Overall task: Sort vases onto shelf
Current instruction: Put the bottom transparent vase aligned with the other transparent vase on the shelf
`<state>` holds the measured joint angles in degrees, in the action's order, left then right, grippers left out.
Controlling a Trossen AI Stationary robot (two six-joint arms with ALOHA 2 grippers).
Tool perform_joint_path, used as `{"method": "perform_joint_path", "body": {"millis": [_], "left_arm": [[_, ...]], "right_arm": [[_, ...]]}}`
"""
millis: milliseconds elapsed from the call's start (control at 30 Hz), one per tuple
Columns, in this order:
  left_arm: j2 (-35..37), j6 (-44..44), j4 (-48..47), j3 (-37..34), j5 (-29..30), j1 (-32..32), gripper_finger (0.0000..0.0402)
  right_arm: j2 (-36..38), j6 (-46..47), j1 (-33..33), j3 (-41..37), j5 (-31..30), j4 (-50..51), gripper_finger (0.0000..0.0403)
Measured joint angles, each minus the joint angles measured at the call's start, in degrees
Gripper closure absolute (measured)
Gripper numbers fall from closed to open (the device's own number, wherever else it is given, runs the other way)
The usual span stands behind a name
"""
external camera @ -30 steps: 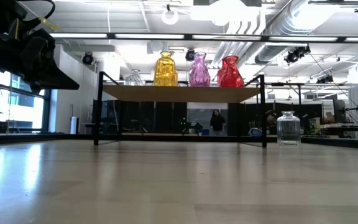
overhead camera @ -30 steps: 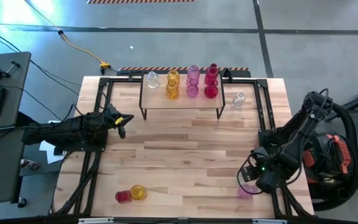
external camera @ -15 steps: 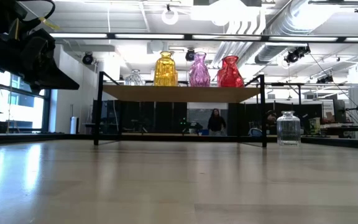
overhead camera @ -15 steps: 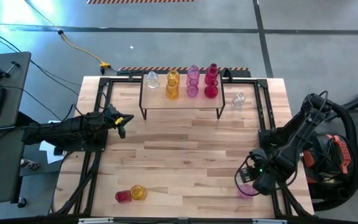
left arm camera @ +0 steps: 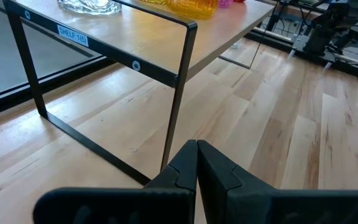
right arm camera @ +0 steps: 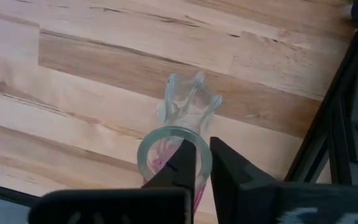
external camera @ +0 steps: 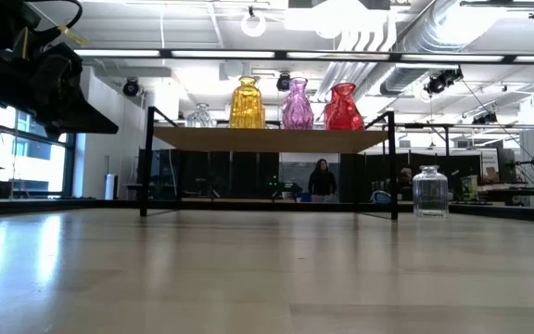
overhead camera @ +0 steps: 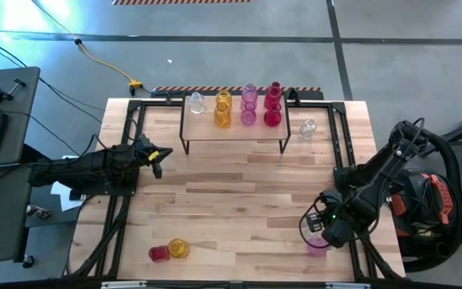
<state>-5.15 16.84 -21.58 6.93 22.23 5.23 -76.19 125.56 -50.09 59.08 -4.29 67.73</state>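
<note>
1. Right gripper [right arm camera: 201, 163]: I have it at the near right corner of the worktop [overhead camera: 239, 193], fingers pinched on the rim of a clear vase [right arm camera: 173, 163], one finger inside the mouth and one outside.
2. Step in hand, as I judge it, is the pick-up of this vase. To do it well I would lift straight up before swinging toward the shelf [overhead camera: 235, 135], since a rim pinch on glass lets the body swing. The black frame rail sits just beside the vase, so any sideways drift risks a knock.
3. Left gripper [left arm camera: 196, 163]: clenched, empty, waiting at the worktop's left side near the shelf's corner leg.
4. Shelf contents, far side of the worktop: clear vase [overhead camera: 196, 103], amber pair [overhead camera: 222, 110], pink pair [overhead camera: 249, 104], red pair [overhead camera: 273, 105], ordered left to right by colour. The new clear one belongs with the clear vase, I think.
5. Still on the worktop: a clear vase [overhead camera: 309, 128] just right of the shelf; a pink vase beside the one in hand; a red vase [overhead camera: 159, 253] and a yellow vase [overhead camera: 178, 248] lying touching at the near left.
6. All vases look empty — nothing in any that I can see.
</note>
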Motion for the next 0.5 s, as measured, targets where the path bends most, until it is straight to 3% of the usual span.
{"method": "perform_joint_path", "body": {"millis": [500], "left_arm": [[0.0,0.02,-0.01,-0.01,0.01,0.01,0.0401]], "right_arm": [[-0.01,-8.66,7.48,3.25,0.8,1.49,0.0402]]}}
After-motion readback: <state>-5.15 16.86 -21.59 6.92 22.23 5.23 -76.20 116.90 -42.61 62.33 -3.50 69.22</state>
